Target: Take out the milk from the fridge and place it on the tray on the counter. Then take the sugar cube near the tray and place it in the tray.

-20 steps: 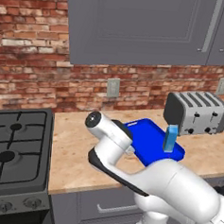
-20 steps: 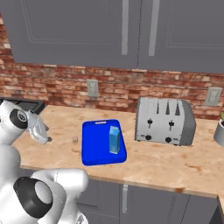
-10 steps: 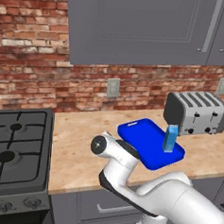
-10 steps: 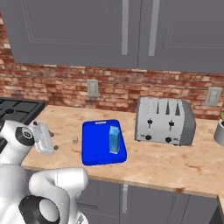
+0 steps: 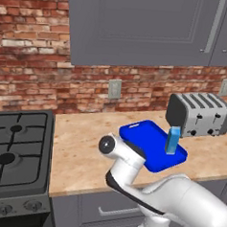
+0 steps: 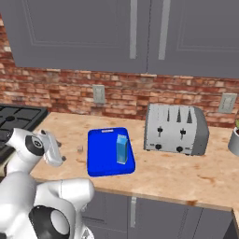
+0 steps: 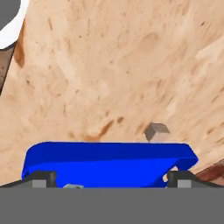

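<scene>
Wooden butcher-block counter [image 6: 177, 172] runs under the brick wall, pale and mottled, with a black stove [image 5: 14, 156] at its left end and a silver toaster [image 6: 173, 129] toward the right. Near the middle, close to the front edge, lies the tray [image 6: 103, 158], bright blue, flat, with rounded corners and a low rim. The milk [image 6: 122, 149] stands upright on the tray's right half, a slim light-blue carton with a gabled top, apart from the toaster.

To the tray's left, high over the counter by its front edge, hangs the gripper [image 7: 109, 177], its two dark fingertips [image 7: 40, 177] spread wide with nothing between them. From the hand view the tray's rim sits just past the tips, and the sugar cube [image 7: 156, 131] lies on bare wood just beyond that rim, off toward the right-hand tip. It is a tiny grey-white cube, resting flat, just beside the tray's left edge [image 6: 80, 149] and not touching it.
</scene>
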Motion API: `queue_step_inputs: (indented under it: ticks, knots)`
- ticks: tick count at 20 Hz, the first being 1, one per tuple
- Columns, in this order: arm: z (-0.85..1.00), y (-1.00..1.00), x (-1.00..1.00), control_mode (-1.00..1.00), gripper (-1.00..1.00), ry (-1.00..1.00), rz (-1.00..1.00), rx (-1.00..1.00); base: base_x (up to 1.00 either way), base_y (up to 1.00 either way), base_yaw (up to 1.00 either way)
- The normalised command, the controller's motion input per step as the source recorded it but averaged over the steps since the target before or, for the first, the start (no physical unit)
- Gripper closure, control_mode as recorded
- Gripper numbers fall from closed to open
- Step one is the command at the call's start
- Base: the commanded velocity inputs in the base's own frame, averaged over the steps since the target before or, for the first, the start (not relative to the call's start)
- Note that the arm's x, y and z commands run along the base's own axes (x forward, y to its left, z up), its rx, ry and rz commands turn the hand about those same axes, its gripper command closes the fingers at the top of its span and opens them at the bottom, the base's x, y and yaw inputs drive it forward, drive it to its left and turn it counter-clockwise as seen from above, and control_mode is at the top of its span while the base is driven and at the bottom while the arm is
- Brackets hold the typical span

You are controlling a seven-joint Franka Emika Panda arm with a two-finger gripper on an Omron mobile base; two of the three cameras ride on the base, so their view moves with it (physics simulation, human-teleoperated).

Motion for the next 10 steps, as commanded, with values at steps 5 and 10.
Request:
queue_step_inputs:
  ticks: [5, 10]
  knots:
    - [-0.01, 0.00, 0.39, -1.00, -1.00, 0.16, -0.08, 0.01, 0.00, 0.00, 0.00]
    - [-0.02, 0.01, 0.34, -1.00, -1.00, 0.01, -0.14, -0.03, 0.00, 0.00, 0.00]
